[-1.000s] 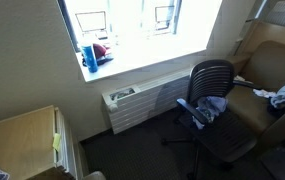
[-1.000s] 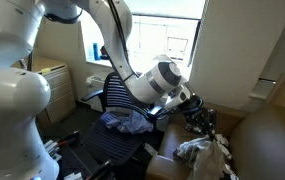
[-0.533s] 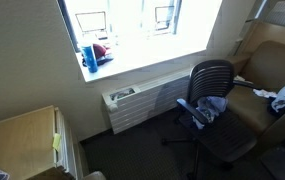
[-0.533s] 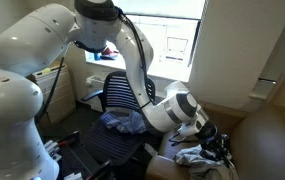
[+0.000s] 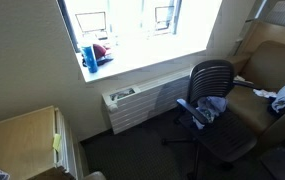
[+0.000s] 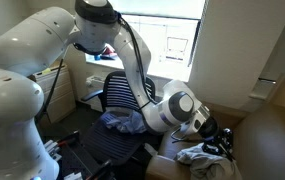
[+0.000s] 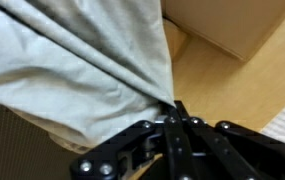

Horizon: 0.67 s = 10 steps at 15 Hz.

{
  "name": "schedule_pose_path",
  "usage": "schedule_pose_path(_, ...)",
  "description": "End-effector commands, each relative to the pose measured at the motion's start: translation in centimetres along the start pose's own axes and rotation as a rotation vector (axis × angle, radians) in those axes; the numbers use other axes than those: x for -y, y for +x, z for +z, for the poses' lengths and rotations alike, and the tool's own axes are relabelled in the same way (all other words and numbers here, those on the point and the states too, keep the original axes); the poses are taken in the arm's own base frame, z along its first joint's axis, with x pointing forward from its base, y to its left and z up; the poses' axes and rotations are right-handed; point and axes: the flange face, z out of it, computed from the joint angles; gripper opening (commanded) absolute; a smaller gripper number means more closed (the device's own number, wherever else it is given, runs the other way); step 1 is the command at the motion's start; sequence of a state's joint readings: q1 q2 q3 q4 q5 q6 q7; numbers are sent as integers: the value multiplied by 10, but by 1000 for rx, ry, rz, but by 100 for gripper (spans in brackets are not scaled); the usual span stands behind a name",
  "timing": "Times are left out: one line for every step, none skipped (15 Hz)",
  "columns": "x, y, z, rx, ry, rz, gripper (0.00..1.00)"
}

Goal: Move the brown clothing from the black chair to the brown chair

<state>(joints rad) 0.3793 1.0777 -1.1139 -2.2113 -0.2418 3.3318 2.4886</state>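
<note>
The claw (image 7: 172, 110) is pinched shut on a fold of the pale grey-brown crumpled cloth (image 7: 72, 70), which lies heaped on the tan padded armchair (image 6: 274, 138). Nearby, the black mesh office chair (image 6: 112, 95) holds a blue bundled garment (image 6: 125, 121).

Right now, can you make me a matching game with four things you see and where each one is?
Things:
1. pale cloth
2. bluish cloth
3. blue container
4. radiator

Places:
A. below the window
B. pinched in the gripper
C. on the black chair
D. on the windowsill

Pairs: 1-B, 2-C, 3-D, 4-A.
</note>
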Motion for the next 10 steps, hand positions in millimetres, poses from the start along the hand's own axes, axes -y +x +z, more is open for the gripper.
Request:
schedule_pose_path(-15, 3, -36, 70, 109, 161, 0)
schedule_pose_path(-21, -4, -46, 93, 134, 220, 0)
schedule_pose_path(-6, -32, -66, 115, 137, 280, 0)
schedule_pose_path(-13, -45, -75, 119, 168, 331, 0)
schedule_pose_path(-12, -61, -92, 130, 214, 374, 0)
schedule_pose_path(-16, -78, -112, 151, 257, 414, 0)
schedule_pose_path(-17, -94, -134, 178, 307, 437, 0)
schedule_pose_path(-22, -109, -152, 203, 355, 456, 0)
schedule_pose_path(-27, -117, -169, 226, 405, 484, 0)
schedule_pose_path(-34, -125, -170, 235, 443, 508, 13)
